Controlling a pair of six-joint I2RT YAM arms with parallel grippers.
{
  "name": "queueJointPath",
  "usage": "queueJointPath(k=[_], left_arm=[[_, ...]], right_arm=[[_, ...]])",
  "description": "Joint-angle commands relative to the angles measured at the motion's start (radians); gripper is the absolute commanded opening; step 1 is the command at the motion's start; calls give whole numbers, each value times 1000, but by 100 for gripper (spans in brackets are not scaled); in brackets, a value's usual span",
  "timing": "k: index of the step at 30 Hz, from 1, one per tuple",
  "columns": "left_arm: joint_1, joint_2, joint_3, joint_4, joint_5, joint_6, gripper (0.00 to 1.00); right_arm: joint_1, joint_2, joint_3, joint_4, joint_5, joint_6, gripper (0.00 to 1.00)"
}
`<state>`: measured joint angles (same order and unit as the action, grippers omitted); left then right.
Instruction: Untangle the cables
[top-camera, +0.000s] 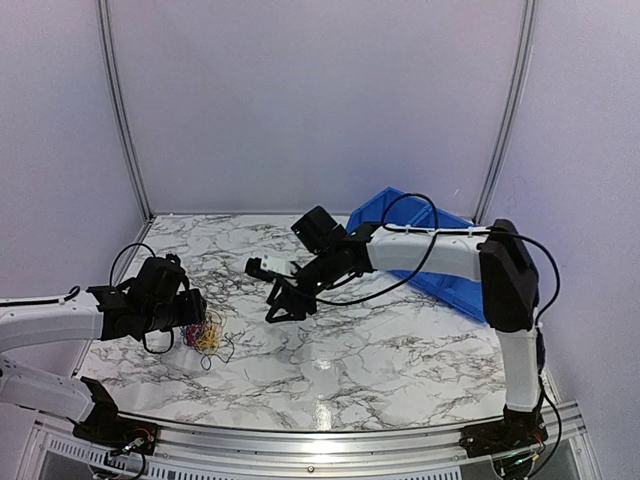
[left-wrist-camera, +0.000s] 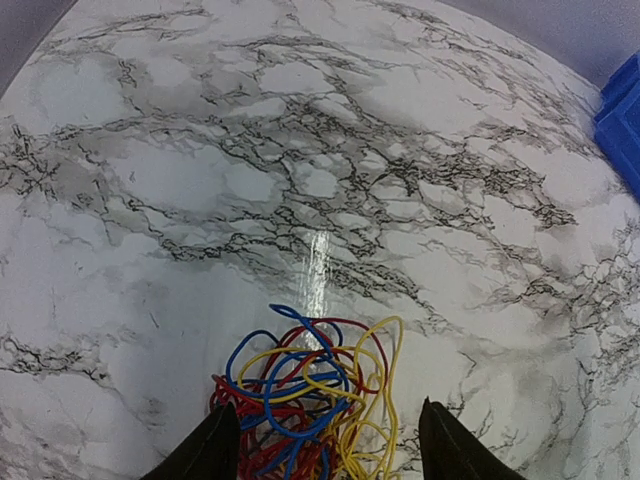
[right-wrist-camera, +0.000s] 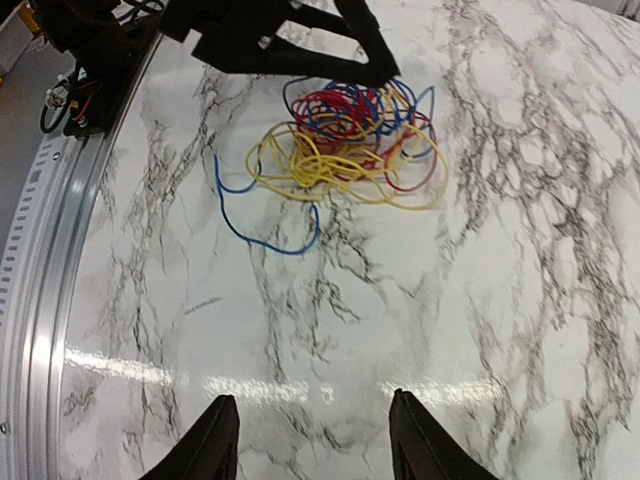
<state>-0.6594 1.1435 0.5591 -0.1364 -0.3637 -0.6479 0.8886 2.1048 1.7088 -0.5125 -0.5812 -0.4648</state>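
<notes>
Left hand (left-wrist-camera: 325, 445) is already at the cables (left-wrist-camera: 312, 395), its fingers spread wide to either side of the bunch and not closed on it. The blue, red and yellow tangle lies on the counter (top-camera: 400, 350), at its near left part. Right hand (right-wrist-camera: 312, 440) is spread too, grasping nothing, with the tangle well ahead of it. One blue strand (right-wrist-camera: 262, 232) trails toward the near edge. I judge the left arm is nearer.

No legible text, label, brand, number or sign in any view; nothing readable on the bench (top-camera: 400, 350) or the blue bin (top-camera: 450, 292).
</notes>
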Motion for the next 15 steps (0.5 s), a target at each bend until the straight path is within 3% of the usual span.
queueJointPath(k=[1, 9, 15], left_arm=[[29, 1, -72, 82, 59, -41, 63], [64, 58, -140, 258, 138, -62, 63], [79, 140, -149, 321, 182, -77, 61]], right_arm=[[46, 93, 130, 24, -29, 29, 54], [65, 247, 208, 141, -72, 155, 56], [71, 352, 297, 174, -136, 224, 52]])
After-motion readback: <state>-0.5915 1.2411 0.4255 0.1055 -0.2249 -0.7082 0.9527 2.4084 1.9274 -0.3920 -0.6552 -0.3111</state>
